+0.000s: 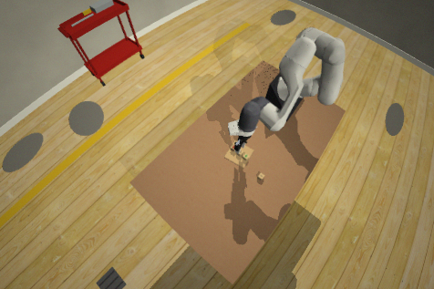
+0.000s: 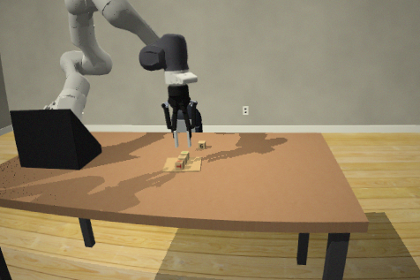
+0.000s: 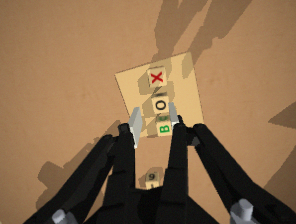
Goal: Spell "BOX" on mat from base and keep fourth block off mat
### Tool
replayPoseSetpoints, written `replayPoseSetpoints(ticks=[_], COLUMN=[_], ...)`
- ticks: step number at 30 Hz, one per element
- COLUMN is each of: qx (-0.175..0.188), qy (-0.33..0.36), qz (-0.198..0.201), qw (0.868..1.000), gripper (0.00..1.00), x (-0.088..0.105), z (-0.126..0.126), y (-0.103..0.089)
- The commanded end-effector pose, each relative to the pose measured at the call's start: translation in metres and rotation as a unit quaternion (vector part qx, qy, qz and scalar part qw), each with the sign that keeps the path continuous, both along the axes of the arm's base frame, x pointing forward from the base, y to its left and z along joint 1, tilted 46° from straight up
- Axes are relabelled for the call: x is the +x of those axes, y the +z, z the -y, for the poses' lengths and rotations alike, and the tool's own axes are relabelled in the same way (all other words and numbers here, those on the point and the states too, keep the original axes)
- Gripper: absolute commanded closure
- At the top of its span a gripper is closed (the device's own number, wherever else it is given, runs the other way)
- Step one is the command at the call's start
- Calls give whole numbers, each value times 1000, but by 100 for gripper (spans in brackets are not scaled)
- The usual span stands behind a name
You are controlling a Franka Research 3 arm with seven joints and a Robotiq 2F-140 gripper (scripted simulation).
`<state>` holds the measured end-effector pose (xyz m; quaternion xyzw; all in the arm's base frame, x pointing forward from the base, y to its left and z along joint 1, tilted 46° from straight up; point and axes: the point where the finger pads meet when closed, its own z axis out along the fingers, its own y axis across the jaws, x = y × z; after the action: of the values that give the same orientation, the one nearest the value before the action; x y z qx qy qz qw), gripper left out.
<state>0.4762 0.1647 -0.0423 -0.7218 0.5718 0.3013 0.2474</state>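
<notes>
- The gripper (image 1: 237, 145) (image 2: 183, 145) (image 3: 154, 113) hangs above the blocks, its fingers moderately spread with nothing between them.
- The mat (image 1: 230, 156) (image 2: 197, 167) (image 3: 182, 82) lies flat on the worktop (image 1: 191, 186) (image 2: 265, 185) (image 3: 60, 65).
- Seen from the side, the X block (image 1: 233, 148) (image 2: 179, 165) (image 3: 157, 77) is nearest in the mat's row, the O block (image 2: 182, 159) (image 3: 160, 105) between, the B block (image 1: 245, 156) (image 2: 185, 154) (image 3: 164, 128) farthest; whether B sits fully on, I cannot tell.
- The fourth block (image 1: 261, 176) (image 2: 202, 145) (image 3: 152, 178) stands off the mat, far and right.
</notes>
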Motion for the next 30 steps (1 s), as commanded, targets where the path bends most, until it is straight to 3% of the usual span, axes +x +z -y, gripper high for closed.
replayPoseSetpoints(ticks=[1, 10, 11, 30], qx=[2, 2, 2, 2], qy=[10, 10, 10, 10], qz=[-7, -7, -7, -7], qw=[1000, 1000, 1000, 1000], gripper=[72, 72, 0, 0], x=[-5, -3, -3, -3], z=[9, 15, 15, 15], y=[10, 16, 16, 16])
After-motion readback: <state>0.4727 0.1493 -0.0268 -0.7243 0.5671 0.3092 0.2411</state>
